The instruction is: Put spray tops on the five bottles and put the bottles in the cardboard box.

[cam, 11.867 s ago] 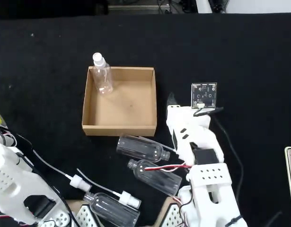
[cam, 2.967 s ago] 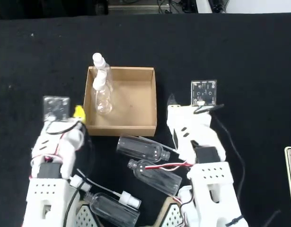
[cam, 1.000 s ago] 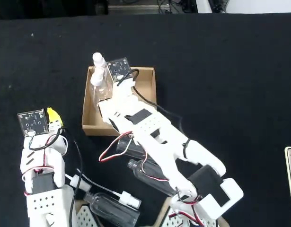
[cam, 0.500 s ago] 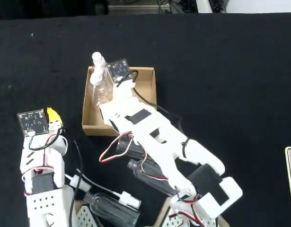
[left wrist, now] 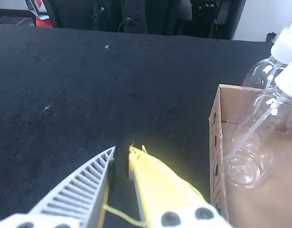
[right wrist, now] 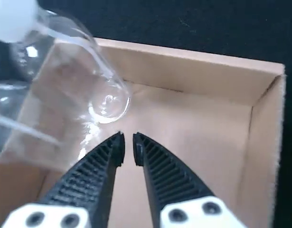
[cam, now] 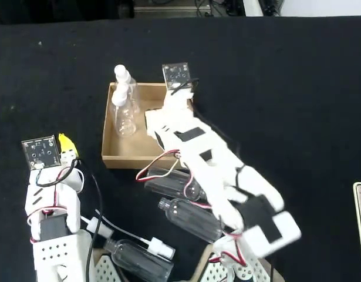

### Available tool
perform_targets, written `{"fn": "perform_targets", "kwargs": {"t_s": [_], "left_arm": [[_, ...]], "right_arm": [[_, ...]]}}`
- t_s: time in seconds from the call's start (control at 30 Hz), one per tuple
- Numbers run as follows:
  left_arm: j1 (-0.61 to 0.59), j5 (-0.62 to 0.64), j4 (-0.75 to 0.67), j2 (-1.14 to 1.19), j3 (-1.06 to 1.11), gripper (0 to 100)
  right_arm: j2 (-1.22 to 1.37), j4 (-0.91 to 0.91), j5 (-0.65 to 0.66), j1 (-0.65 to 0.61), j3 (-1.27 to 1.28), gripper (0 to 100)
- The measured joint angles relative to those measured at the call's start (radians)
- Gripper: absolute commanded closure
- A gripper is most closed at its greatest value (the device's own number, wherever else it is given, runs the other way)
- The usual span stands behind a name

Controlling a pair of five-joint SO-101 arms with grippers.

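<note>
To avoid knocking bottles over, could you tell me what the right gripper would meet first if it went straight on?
Probably the floor of the cardboard box, close beside the base of the nearer bottle; depth is unclear, so the right gripper might graze that bottle.

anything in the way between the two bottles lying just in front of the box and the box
Yes: the right arm stretches above both lying bottles and over the cardboard box, with the right gripper low inside it. Two upright bottles take the box's left side.
</note>
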Motion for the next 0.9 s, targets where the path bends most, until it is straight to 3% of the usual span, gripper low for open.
{"fn": "perform_targets", "kwargs": {"t_s": [0.3,0.9], "left_arm": [[0.0,0.0,0.0,0.0,0.0,97],[0.0,0.0,0.0,0.0,0.0,97]], "right_arm": [[0.178,-0.063,0.0,-0.002,-0.1,98.7],[0.183,-0.081,0.0,-0.054,-0.123,98.5]]}}
